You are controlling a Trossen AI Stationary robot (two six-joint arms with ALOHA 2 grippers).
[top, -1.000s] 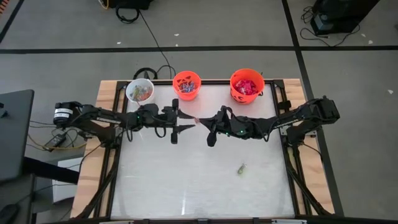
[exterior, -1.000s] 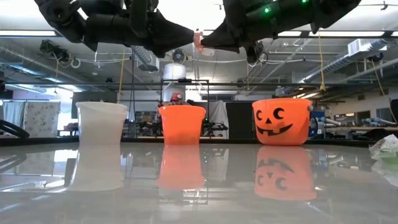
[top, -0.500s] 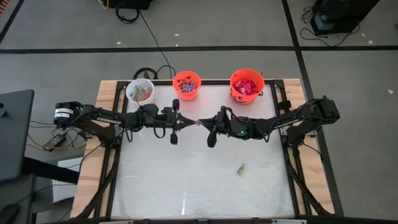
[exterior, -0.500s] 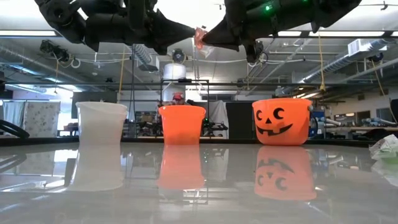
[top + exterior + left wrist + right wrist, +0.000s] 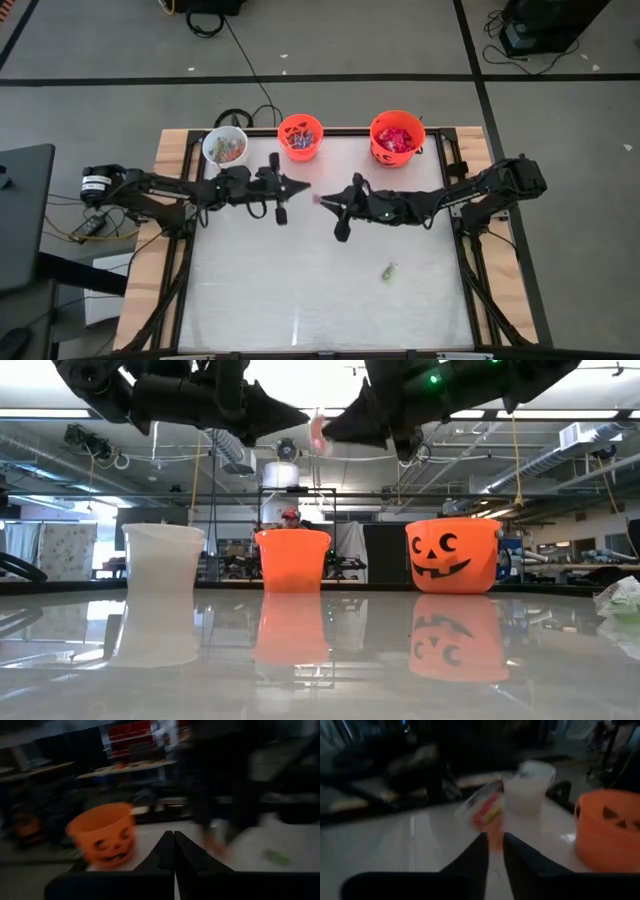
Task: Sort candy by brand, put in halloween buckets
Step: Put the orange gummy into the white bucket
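Note:
High above the table's middle, my right gripper (image 5: 322, 199) is shut on a small pink-red wrapped candy (image 5: 487, 810), which also shows in the low view (image 5: 318, 432). My left gripper (image 5: 305, 187) faces it from the left, a little apart. It is shut, with nothing between its fingers (image 5: 174, 837). Along the far edge stand three halloween buckets with candy inside: a white one (image 5: 225, 146), a small orange one (image 5: 299, 136) and a larger orange one (image 5: 397, 137). A greenish candy (image 5: 388, 270) lies on the table at the near right. My right gripper pinches the candy by its near end (image 5: 493, 831) between its two fingers. The fingers come nearly level from the table's right. The candy sticks out beyond them toward my left gripper, lifted well clear of the table.
The glossy white tabletop (image 5: 300, 290) lies wide below both arms. The low view shows a crumpled wrapper (image 5: 620, 598) at the table's right side.
My left gripper has shut and drawn back a little toward the table's left and far edges, away from the candy. The candy has stayed at my right gripper's fingertips, now sitting slightly lower in the low view.

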